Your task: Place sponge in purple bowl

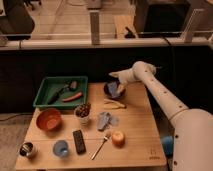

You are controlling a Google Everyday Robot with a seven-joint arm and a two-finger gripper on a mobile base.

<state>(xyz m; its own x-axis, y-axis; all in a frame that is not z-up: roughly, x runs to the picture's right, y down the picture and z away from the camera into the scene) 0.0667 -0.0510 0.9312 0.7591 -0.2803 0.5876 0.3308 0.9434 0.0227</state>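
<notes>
The purple bowl (111, 93) stands at the back edge of the wooden table (140, 135), right of the green tray. A light blue piece, which looks like the sponge (116, 90), lies inside the bowl. My gripper (118, 80) is at the end of the white arm that reaches in from the lower right. It hovers just above the bowl's far rim, right over the sponge. I cannot tell whether it touches the sponge.
A green tray (46, 96) with utensils stands at the back left. On the table are an orange bowl (49, 120), a cup of sticks (82, 111), a banana (114, 104), a crumpled blue-grey cloth (106, 120), an orange fruit (118, 138), a fork (100, 146), a black remote (79, 141), a blue cup (61, 148) and a can (27, 150).
</notes>
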